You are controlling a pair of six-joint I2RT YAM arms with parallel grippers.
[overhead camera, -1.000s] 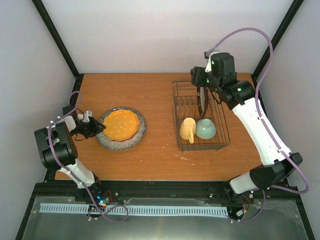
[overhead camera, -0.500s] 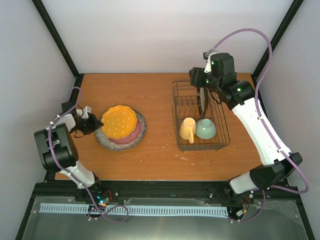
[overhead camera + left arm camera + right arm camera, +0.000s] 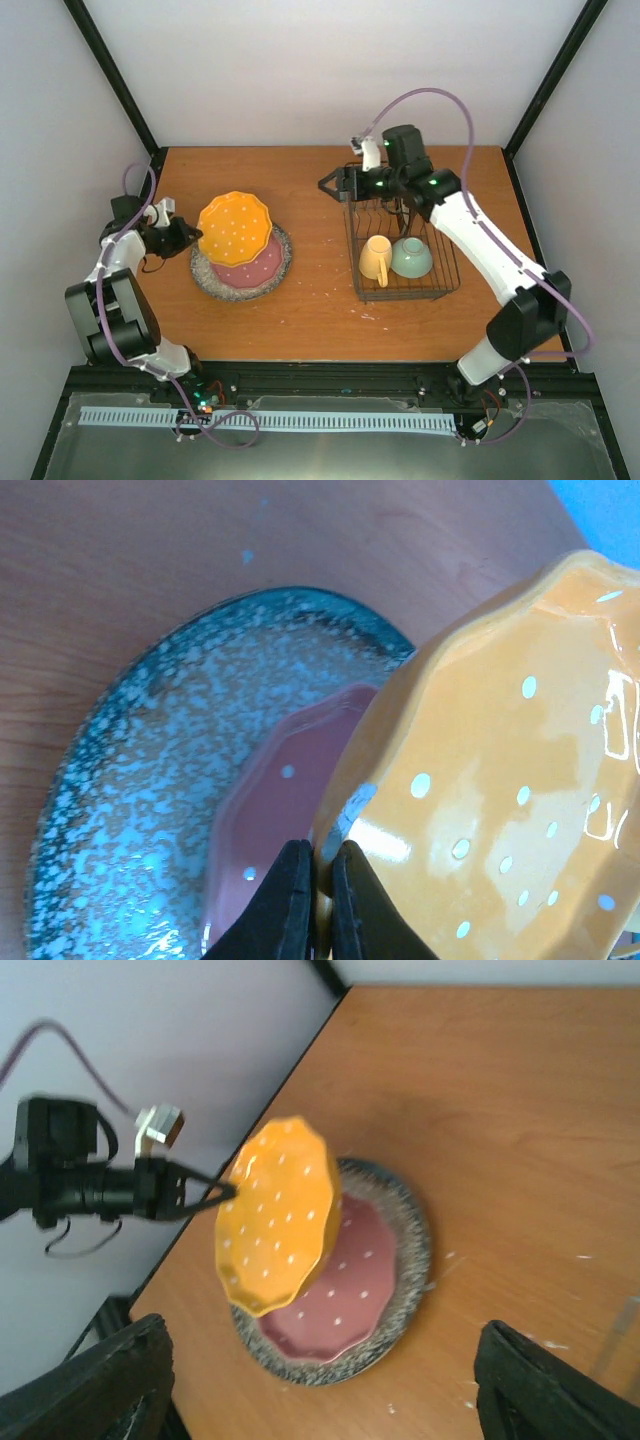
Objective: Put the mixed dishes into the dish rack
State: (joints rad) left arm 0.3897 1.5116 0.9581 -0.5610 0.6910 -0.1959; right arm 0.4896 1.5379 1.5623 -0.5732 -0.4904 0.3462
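The dish rack [image 3: 372, 212] stood on the right half of the table [image 3: 310, 190]. A yellow mug [image 3: 376, 258] and a pale green bowl [image 3: 411, 257] lay side by side at its near end. A dish stood on edge in the upright slots at the far end. The right arm crossed above them and partly hid the dish.

By that showing the job was about half done, with three pieces loaded and three plates not yet in. Those plates made a stack on the left half of the table, well apart from the rack. A speckled grey plate [image 3: 215, 275] lay at the bottom with a pink plate [image 3: 252, 270] on it. An orange scalloped plate [image 3: 235, 228] with white dots was tipped steeply above both. The left end effector [image 3: 322, 880] was clenched on the orange plate's rim. Whether the plate's low edge touched the pink one could not be told.

The right end effector [image 3: 332, 184] was spread wide and empty. It hung just outside the rack's far left corner and faced the plates. It therefore sat in the straight path from the stack to the slots, and would probably have to take the plate or give way. The mug and bowl filled the near end, so the plates would likely need the far slots.
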